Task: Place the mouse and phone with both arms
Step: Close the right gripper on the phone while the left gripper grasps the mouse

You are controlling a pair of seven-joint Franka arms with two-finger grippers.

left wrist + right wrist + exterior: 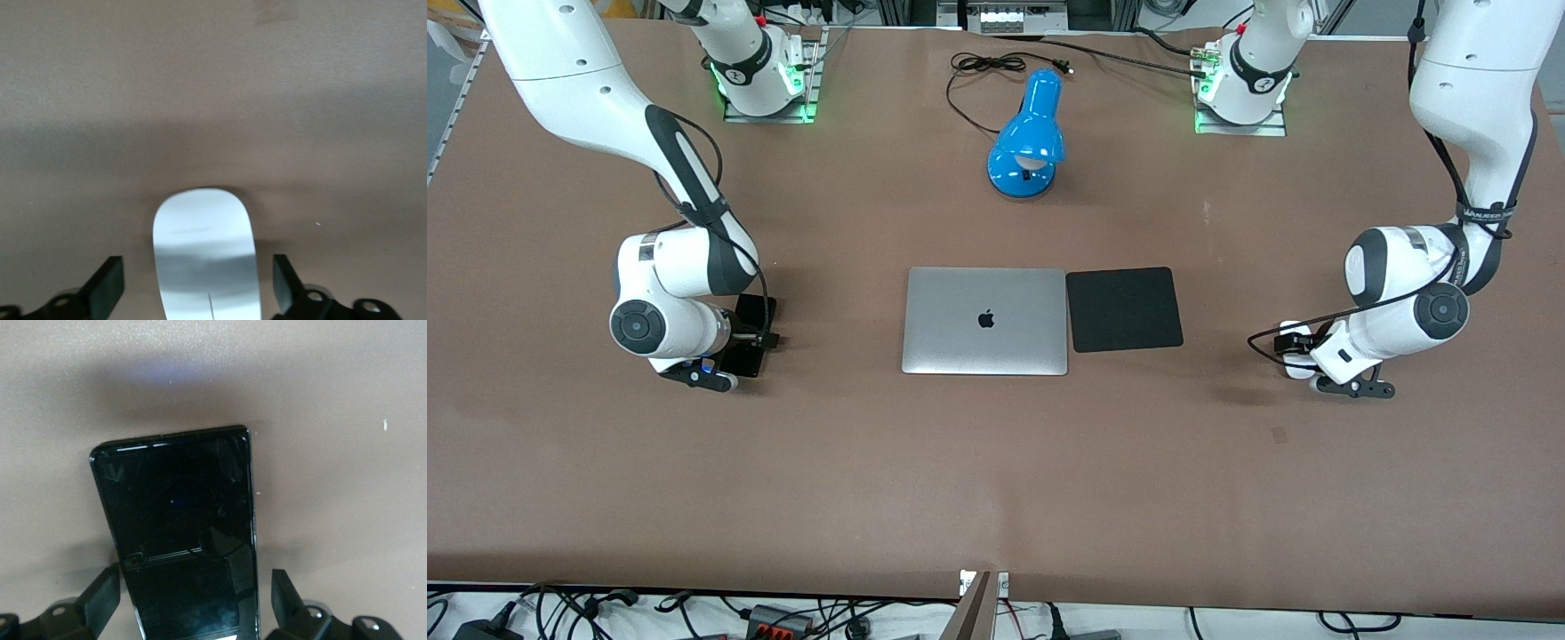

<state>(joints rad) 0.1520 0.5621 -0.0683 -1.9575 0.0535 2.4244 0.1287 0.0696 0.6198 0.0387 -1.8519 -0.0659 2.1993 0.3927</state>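
We log: left tool (199, 293) low on desk (996, 462), wide open w/ mouse (205, 263) between fingers, no contact. Right tool (193, 613) same, open astride phone (180, 533).

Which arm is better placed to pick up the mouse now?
The left arm. Its gripper is low over the mouse, fingers open on either side. The right gripper is at the other end of the table, open around the phone.
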